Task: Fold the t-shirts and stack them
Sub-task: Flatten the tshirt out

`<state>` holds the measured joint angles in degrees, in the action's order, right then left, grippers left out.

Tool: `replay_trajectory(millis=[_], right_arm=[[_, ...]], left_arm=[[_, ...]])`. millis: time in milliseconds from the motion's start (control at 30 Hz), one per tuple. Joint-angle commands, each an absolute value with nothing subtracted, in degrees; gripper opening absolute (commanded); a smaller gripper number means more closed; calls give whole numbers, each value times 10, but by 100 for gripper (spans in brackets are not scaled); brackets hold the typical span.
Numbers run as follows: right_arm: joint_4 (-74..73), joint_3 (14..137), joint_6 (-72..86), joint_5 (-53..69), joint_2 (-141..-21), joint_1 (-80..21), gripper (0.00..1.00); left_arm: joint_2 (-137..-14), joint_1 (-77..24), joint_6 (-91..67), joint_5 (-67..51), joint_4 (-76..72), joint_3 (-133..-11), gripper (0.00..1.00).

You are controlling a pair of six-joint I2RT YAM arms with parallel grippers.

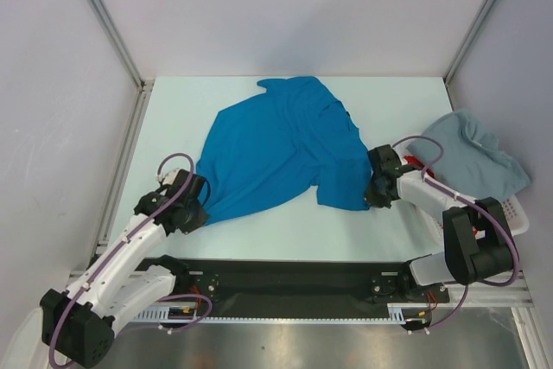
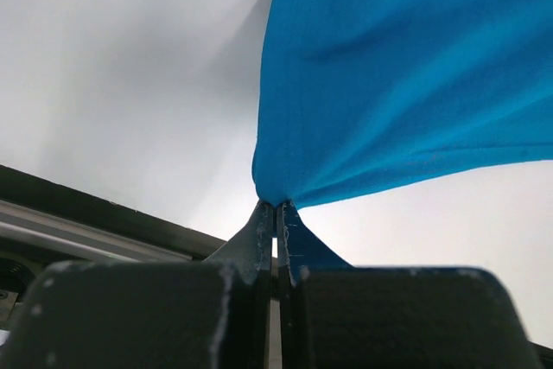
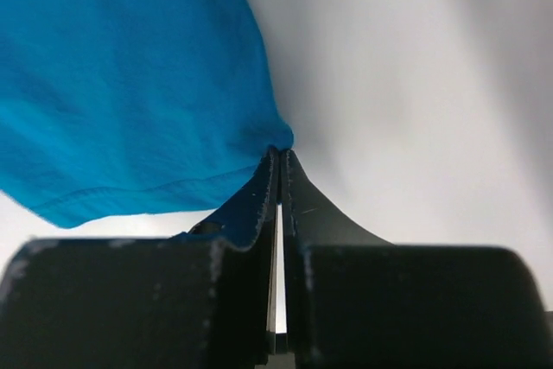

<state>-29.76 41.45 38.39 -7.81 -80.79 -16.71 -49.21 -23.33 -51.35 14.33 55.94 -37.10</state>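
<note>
The bright blue t-shirt (image 1: 281, 153) lies spread and rumpled across the middle of the table. My left gripper (image 1: 197, 209) is shut on its near left corner; the cloth (image 2: 406, 75) fans out from the closed fingertips (image 2: 263, 218). My right gripper (image 1: 373, 189) is shut on its near right edge; the cloth (image 3: 121, 84) hangs left of the closed fingertips (image 3: 298, 183). The pale grey-blue t-shirt (image 1: 479, 153) lies heaped on the basket at the right. A bit of the red t-shirt (image 1: 416, 162) peeks out under it.
The white slatted basket (image 1: 517, 211) stands at the right edge of the table, under the grey-blue shirt. White walls close in the table on the left, back and right. A black strip runs along the near edge by the arm bases.
</note>
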Motion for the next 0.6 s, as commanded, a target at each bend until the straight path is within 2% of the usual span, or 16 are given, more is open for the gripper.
replay_trajectory(millis=[0,267,567], right_arm=[[-312,433,400,-112,-762,-161,0],[-372,562,359,-108,-694,-159,0],[-327,770,308,-48,-684,-110,0]], left_arm=[[-476,-228,-498,139,566,-408,0],[-490,-226,-433,149,571,-535,0],[-540,-221,-321,151,556,-697,0]])
